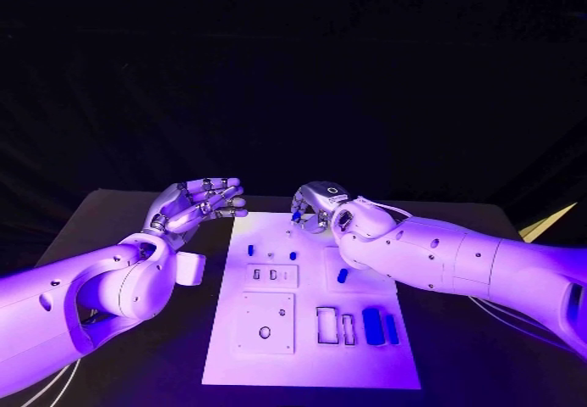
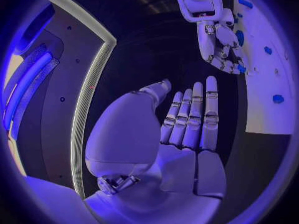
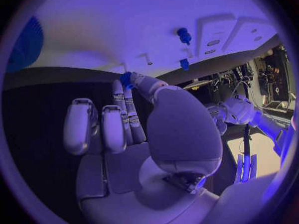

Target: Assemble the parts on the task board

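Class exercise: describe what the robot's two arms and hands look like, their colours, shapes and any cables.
Both arms are smooth, rounded white shells with small dark dots. A thin cable loops at the right wrist. The left hand and right hand are silver, many-fingered, with segmented fingers and rounded white palm covers.

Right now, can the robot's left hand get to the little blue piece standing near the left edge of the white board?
Probably yes. The left hand is open and holds nothing, just beside the task board, and nothing sits between it and that blue piece.
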Controlling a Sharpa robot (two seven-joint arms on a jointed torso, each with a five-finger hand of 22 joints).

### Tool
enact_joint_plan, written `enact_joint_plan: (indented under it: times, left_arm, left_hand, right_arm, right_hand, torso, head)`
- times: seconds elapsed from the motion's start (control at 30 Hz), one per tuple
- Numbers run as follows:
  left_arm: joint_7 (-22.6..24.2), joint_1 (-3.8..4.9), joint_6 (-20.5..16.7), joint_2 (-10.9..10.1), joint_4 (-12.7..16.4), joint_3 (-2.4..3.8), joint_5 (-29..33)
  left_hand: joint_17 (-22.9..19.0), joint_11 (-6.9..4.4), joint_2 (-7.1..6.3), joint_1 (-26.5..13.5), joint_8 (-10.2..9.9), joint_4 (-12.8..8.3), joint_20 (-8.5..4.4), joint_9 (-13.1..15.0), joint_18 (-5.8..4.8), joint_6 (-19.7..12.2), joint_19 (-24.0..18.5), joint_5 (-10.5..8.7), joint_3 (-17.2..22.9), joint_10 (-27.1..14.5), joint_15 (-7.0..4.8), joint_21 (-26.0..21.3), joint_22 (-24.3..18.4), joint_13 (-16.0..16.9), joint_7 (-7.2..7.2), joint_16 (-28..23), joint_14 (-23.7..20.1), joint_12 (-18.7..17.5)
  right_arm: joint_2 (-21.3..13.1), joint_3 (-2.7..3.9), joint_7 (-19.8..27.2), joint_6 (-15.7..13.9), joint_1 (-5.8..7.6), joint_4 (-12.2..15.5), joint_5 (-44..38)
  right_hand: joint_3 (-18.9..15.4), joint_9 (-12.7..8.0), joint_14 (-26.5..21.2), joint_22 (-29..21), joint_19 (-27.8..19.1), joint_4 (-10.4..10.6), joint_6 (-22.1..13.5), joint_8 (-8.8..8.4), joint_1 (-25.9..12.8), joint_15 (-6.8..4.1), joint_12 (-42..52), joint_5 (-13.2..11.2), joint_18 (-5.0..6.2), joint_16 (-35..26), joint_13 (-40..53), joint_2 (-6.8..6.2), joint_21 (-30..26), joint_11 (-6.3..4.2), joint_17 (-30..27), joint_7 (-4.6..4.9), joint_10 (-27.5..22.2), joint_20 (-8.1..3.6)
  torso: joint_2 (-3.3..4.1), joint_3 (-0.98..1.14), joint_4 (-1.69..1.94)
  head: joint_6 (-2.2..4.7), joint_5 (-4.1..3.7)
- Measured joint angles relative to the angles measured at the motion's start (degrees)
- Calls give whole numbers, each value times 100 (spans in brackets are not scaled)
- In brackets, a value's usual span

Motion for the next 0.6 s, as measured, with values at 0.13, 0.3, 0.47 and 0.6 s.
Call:
enact_joint_plan:
  times: [0.13, 0.3, 0.47, 0.6]
  left_arm:
    - [-3, 14, -1, 14, -14, 0, 0]
    - [-5, 27, -3, 25, -28, 0, 0]
    - [-5, 34, -4, 30, -31, 0, 0]
    - [-5, 37, -4, 37, -33, 0, 0]
  left_hand:
    - [0, 0, 0, 0, 0, 0, 0, 0, 0, 0, 0, 0, 0, 0, 0, 0, 0, 0, 0, 0, 0, 0]
    - [0, 0, 0, 0, 0, 0, 0, 0, 0, 0, 0, 0, 0, 0, 0, 0, 0, 0, 0, 0, 0, 0]
    - [0, 0, 0, 0, 0, 0, 0, 0, 0, 0, 0, 0, 0, 0, 0, 0, 1, 0, 0, 0, 0, 0]
    - [0, 0, 0, 0, 0, 0, 0, 1, 0, 0, 0, 0, 0, 0, 0, 0, 1, 0, 0, 0, 0, 0]
  right_arm:
    - [51, -1, 5, 41, -26, -58, 0]
    - [85, -1, 7, 92, -47, -112, 0]
    - [114, 5, 12, 114, -49, -147, 0]
    - [147, 8, 12, 116, -50, -191, 0]
  right_hand:
    - [0, 0, 0, 0, 0, 0, 0, 0, 0, 0, -23, 0, 0, 0, 0, 0, 0, 6, 0, 0, 9, 0]
    - [0, 5, 0, 4, 0, 0, 0, 0, 0, 0, -23, 0, 0, 1, 0, 0, 1, 6, 0, 0, 9, 0]
    - [0, 58, 0, 7, 0, 0, 0, 0, 0, 0, -23, 0, 0, 21, 0, 0, 2, 6, 0, 0, 9, 0]
    - [0, 103, 0, 7, 0, -1, -3, 0, 0, 0, -23, 0, 0, 21, 0, 0, 2, 6, 0, 1, 9, 0]
  torso:
    - [3, 1, 2]
    - [4, 1, 5]
    - [7, 2, -4]
    - [10, 3, -8]
  head:
    - [-10, 8]
    - [-21, 24]
    - [-32, 32]
    - [-34, 38]
